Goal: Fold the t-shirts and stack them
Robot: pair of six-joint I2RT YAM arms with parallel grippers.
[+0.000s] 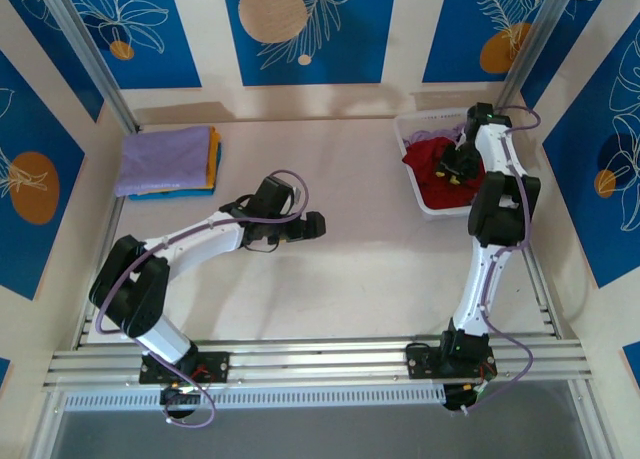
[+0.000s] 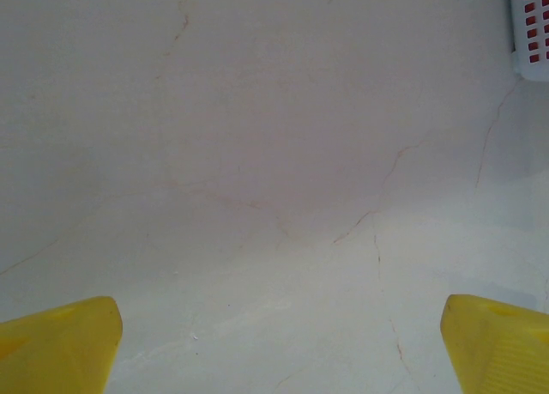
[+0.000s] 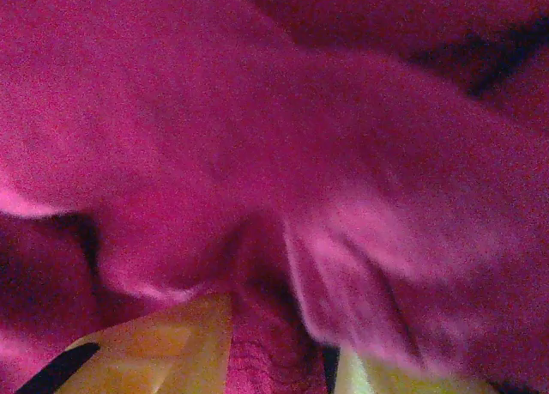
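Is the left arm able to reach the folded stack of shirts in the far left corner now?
Probably yes: the left gripper is open over bare table, and nothing lies between it and the folded stack.

Looks straight into a dark red shirt (image 3: pixel 257 154), rumpled, blurred and very close. Shows soft folds running across, with a dark gap between folds at the upper right. Finds the tool (image 3: pixel 279 368) at the bottom edge, its two yellow fingers (image 3: pixel 163 342) standing near each other. Closes on a ribbed ridge of the red cloth between them. Carries a black stripe on the left finger.
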